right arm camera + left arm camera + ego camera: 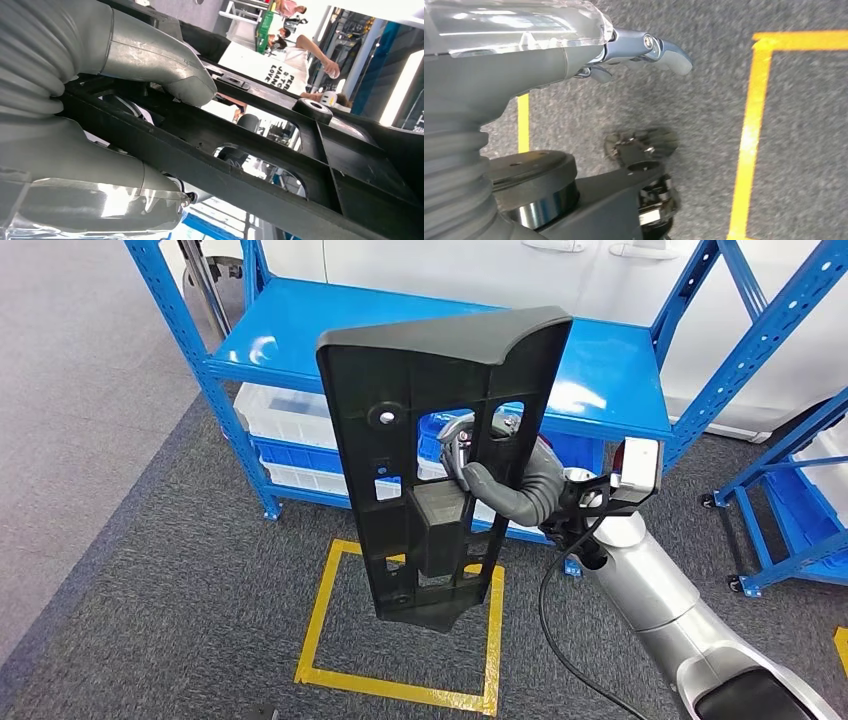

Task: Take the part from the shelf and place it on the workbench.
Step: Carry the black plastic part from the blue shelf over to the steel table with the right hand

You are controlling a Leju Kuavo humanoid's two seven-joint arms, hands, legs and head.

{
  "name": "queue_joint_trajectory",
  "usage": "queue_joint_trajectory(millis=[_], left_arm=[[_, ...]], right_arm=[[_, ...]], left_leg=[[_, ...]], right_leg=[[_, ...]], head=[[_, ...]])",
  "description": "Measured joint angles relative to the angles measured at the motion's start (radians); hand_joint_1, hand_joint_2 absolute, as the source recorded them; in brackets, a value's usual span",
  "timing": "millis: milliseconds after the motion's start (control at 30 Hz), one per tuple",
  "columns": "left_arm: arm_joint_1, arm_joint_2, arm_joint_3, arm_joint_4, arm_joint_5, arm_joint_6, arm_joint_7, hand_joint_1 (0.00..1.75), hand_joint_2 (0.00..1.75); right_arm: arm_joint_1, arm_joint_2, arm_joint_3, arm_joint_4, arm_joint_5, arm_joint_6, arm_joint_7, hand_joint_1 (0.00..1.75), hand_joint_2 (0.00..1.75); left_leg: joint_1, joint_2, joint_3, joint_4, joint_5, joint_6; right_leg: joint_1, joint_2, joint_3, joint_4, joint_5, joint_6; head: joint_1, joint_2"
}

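The floor is grey carpet [150, 570] with a yellow tape square [400, 625] marked on it; I read that square as a standing mark in front of the shelf.

1. Nearest to me, the right arm [660, 600] rises from the lower right corner of the head view, bent so that the wrist points toward the shelf.

2. The right hand [490, 475] grasps the part [440, 460], a long black moulded panel with cut-outs and ribs. In the right wrist view the thumb [165, 67] lies on one side of a rib of the panel and the other fingers [90, 165] lie on the opposite side. I judge this clamp through the openings is what keeps the panel steady.

3. The part hangs upright in the air, long axis vertical, above the tape square and touching no surface. I judge that the upright carry keeps it free of the shelf frame.

4. The left hand [644, 50] hangs low over the carpet, holding nothing. Its fingers are stretched open, not curled.

5. Behind the part stands the blue shelf [620, 380]; its top board is bare along the front edge. Clear bins [285, 415] sit on the lower level.

6. The workbench cannot be located, so the placing step is not yet done.
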Motion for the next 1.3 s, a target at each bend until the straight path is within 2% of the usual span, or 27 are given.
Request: queue_joint_trajectory(millis=[100,233,300,367,400,433,467,533,567,600,633,667,700,733,767,800,867,900,933,1000,1033,1067,1100,1133,1200,1233,1300], left_arm=[[0.0,0.0,0.0,0.0,0.0,0.0,0.0,0.0,1.75],[0.0,0.0,0.0,0.0,0.0,0.0,0.0,0.0,1.75],[0.0,0.0,0.0,0.0,0.0,0.0,0.0,0.0,1.75],[0.0,-0.001,0.0,0.0,0.001,0.0,0.0,0.0,1.75],[0.0,-0.001,0.0,0.0,0.003,-0.001,0.0,0.0,1.75],[0.001,-0.001,0.0,0.0,0.004,-0.001,0.001,0.0,1.75],[0.002,-0.001,0.001,0.0,0.004,0.002,0.001,0.0,1.75],[0.004,-0.001,0.001,0.0,-0.001,0.017,-0.001,0.0,1.75],[0.004,-0.001,0.001,0.0,-0.006,0.026,-0.003,0.0,1.75],[0.003,-0.001,0.001,0.0,-0.008,0.032,-0.003,0.0,1.75],[0.003,0.0,0.001,0.0,-0.01,0.034,-0.004,0.0,1.75],[0.002,0.0,0.001,0.0,-0.01,0.034,-0.005,0.0,1.75],[0.001,0.0,0.001,0.0,-0.01,0.033,-0.006,0.0,1.75],[0.0,0.0,0.0,0.0,-0.01,0.032,-0.007,0.0,1.75],[-0.001,0.0,0.0,0.0,-0.011,0.031,-0.008,0.0,1.75],[0.0,0.0,0.0,0.0,-0.011,0.03,-0.01,0.0,1.75],[0.003,0.001,0.0,0.0,-0.011,0.029,-0.012,0.0,1.75],[0.004,0.001,0.0,0.0,-0.011,0.029,-0.012,0.0,1.75],[0.004,0.001,0.0,0.0,-0.011,0.029,-0.013,0.0,1.75],[0.004,0.001,0.0,0.0,-0.011,0.029,-0.014,0.0,1.75],[0.005,0.001,0.0,0.0,-0.011,0.029,-0.015,0.0,1.75],[0.007,0.001,0.0,0.0,-0.011,0.029,-0.015,0.0,1.75],[0.008,0.001,0.0,0.0,-0.011,0.028,-0.015,0.0,1.75],[0.008,0.001,0.0,0.0,-0.011,0.028,-0.015,0.0,1.75],[0.008,0.0,0.0,0.0,-0.012,0.026,-0.015,0.0,1.75],[0.007,-0.001,0.0,0.0,-0.012,0.025,-0.015,0.0,1.75],[0.006,-0.001,0.0,0.0,-0.013,0.023,-0.016,0.0,1.75]], right_arm=[[0.002,0.0,0.0,0.002,0.0,0.0,0.0,1.75,1.75],[0.002,0.0,0.0,0.003,0.0,0.0,0.0,1.75,1.75],[0.002,0.0,0.0,0.003,0.0,0.0,0.0,1.75,1.75],[-0.001,0.0,-0.001,0.003,0.002,0.001,0.0,1.75,1.75],[-0.005,0.0,-0.002,0.003,0.003,0.001,-0.001,1.75,1.75],[-0.009,0.0,-0.003,0.004,0.005,0.001,-0.001,1.75,1.75],[-0.012,-0.002,-0.003,0.004,0.008,0.001,0.0,1.75,1.75],[-0.015,-0.01,-0.003,0.006,0.012,0.002,0.001,1.75,1.75],[-0.014,-0.015,-0.003,0.006,0.013,0.002,0.002,1.75,1.75],[-0.013,-0.017,-0.002,0.006,0.013,0.003,0.003,1.75,1.75],[-0.012,-0.018,-0.002,0.006,0.013,0.003,0.003,1.75,1.75],[-0.012,-0.019,-0.002,0.006,0.013,0.004,0.003,1.75,1.75],[-0.012,-0.019,-0.002,0.005,0.013,0.004,0.003,1.75,1.75],[-0.012,-0.019,-0.003,0.005,0.014,0.004,0.003,1.75,1.75],[-0.012,-0.019,-0.003,0.004,0.015,0.004,0.003,1.75,1.75],[-0.012,-0.02,-0.003,0.004,0.017,0.004,0.003,1.75,1.75],[-0.01,-0.018,-0.003,0.005,0.024,0.002,0.003,1.75,1.75],[-0.008,-0.017,-0.003,0.006,0.027,0.0,0.003,1.75,1.75],[-0.006,-0.015,-0.003,0.006,0.029,-0.001,0.003,1.75,1.75],[-0.002,-0.012,-0.004,0.007,0.031,-0.001,0.003,1.75,1.75],[0.001,-0.011,-0.004,0.009,0.031,-0.002,0.003,1.75,1.75],[0.005,-0.01,-0.004,0.01,0.031,-0.002,0.003,1.75,1.75],[0.007,-0.01,-0.004,0.012,0.031,-0.002,0.002,1.75,1.75],[0.009,-0.01,-0.004,0.013,0.031,-0.002,0.002,1.75,1.75],[0.009,-0.01,-0.004,0.014,0.033,-0.002,0.0,1.75,1.75],[0.008,-0.009,-0.005,0.014,0.034,-0.002,-0.001,1.75,1.75],[0.007,-0.006,-0.007,0.014,0.038,-0.001,-0.003,1.75,1.75]], left_leg=[[-0.002,0.0,-0.027,0.001,0.021,-0.001],[-0.003,0.0,-0.028,0.001,0.022,-0.001],[-0.003,0.0,-0.034,0.001,0.027,-0.002],[-0.004,0.0,-0.05,0.001,0.044,-0.005],[-0.003,0.0,-0.058,-0.006,0.067,-0.012],[-0.002,0.001,-0.074,0.009,0.049,-0.024],[0.0,0.001,-0.092,0.056,0.005,-0.038],[0.005,0.002,-0.126,0.208,-0.093,-0.061],[0.006,0.002,-0.129,0.275,-0.089,-0.066],[0.007,0.002,-0.119,0.303,-0.054,-0.069],[0.008,0.002,-0.092,0.294,-0.018,-0.071],[0.01,0.001,-0.043,0.246,-0.007,-0.07],[0.01,0.0,0.021,0.168,-0.025,-0.069],[0.01,-0.001,0.078,0.089,-0.06,-0.063],[0.008,-0.003,0.118,0.028,-0.094,-0.055],[0.006,-0.004,0.137,-0.006,-0.113,-0.046],[0.004,-0.006,0.132,-0.015,-0.107,-0.025],[0.004,-0.008,0.127,-0.016,-0.098,-0.017],[0.005,-0.01,0.12,-0.017,-0.087,-0.011],[0.003,-0.019,0.099,-0.015,-0.069,-0.005],[0.002,-0.025,0.089,-0.013,-0.062,-0.004],[0.0,-0.033,0.08,-0.012,-0.055,-0.005],[-0.001,-0.041,0.073,-0.011,-0.05,-0.006],[-0.003,-0.05,0.068,-0.01,-0.046,-0.007],[-0.004,-0.066,0.063,-0.01,-0.04,-0.011],[-0.004,-0.073,0.06,-0.01,-0.036,-0.015],[0.001,-0.086,0.051,-0.012,-0.028,-0.026]], right_leg=[[0.001,0.0,0.033,0.008,0.045,-0.004],[0.001,0.0,0.037,0.004,0.049,-0.004],[0.001,0.0,0.054,-0.013,0.062,-0.006],[0.008,-0.001,0.145,-0.122,0.059,-0.019],[0.015,-0.001,0.197,-0.202,0.051,-0.028],[0.018,-0.004,0.23,-0.279,0.056,-0.04],[0.018,-0.008,0.228,-0.322,0.067,-0.048],[0.013,-0.015,0.176,-0.349,0.123,-0.057],[0.013,-0.017,0.154,-0.347,0.139,-0.056],[0.012,-0.018,0.135,-0.345,0.152,-0.053],[0.011,-0.018,0.116,-0.34,0.165,-0.049],[0.011,-0.018,0.099,-0.334,0.175,-0.044],[0.011,-0.017,0.085,-0.325,0.182,-0.039],[0.012,-0.018,0.075,-0.316,0.189,-0.034],[0.012,-0.018,0.071,-0.31,0.194,-0.029],[0.012,-0.019,0.068,-0.308,0.2,-0.023],[0.008,-0.021,0.064,-0.306,0.206,-0.01],[0.006,-0.017,0.056,-0.29,0.19,-0.005],[0.004,-0.012,0.039,-0.252,0.16,-0.002],[0.002,-0.003,-0.01,-0.121,0.077,0.001],[0.002,-0.002,-0.03,-0.057,0.047,0.001],[0.002,-0.001,-0.035,-0.021,0.035,0.0],[0.002,0.0,-0.021,-0.024,0.04,-0.004],[0.003,0.004,0.013,-0.068,0.06,-0.009],[0.005,0.032,0.104,-0.21,0.1,-0.025],[0.007,0.047,0.136,-0.265,0.111,-0.031],[0.01,0.059,0.155,-0.303,0.111,-0.037]], head=[[0.0,0.0],[0.0,0.0],[0.0,0.0],[0.0,0.0],[0.0,0.0],[0.0,0.0],[0.0,0.0],[0.0,0.0],[0.0,0.0],[0.0,0.0],[0.0,0.0],[0.0,0.0],[0.0,0.0],[0.0,0.0],[0.0,0.0],[0.0,0.0],[0.0,0.0],[0.0,0.0],[0.0,0.0],[0.0,0.0],[0.0,0.0],[0.0,0.0],[0.0,0.0],[0.0,0.0],[0.0,0.0],[0.0,0.0],[0.0,0.0]])
